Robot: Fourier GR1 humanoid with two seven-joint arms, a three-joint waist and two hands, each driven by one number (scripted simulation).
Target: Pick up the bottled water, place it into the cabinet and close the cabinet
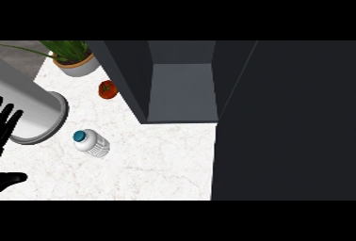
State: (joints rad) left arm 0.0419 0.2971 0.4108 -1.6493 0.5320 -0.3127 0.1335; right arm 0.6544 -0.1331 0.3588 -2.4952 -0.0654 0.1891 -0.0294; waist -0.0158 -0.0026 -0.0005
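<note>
Your left hand (10, 123) rests at the left edge, fingers straight and apart, holding nothing; your right hand doesn't show. The bottled water (91, 143) stands on the surface (160, 160), just right of a grey cylindrical container (31, 110), well short of the cabinet (182, 89). Come at the bottle from the side and curl round its body below the blue cap. The cabinet's open compartment looks bare, its door (285, 122) swung wide at right.
</note>
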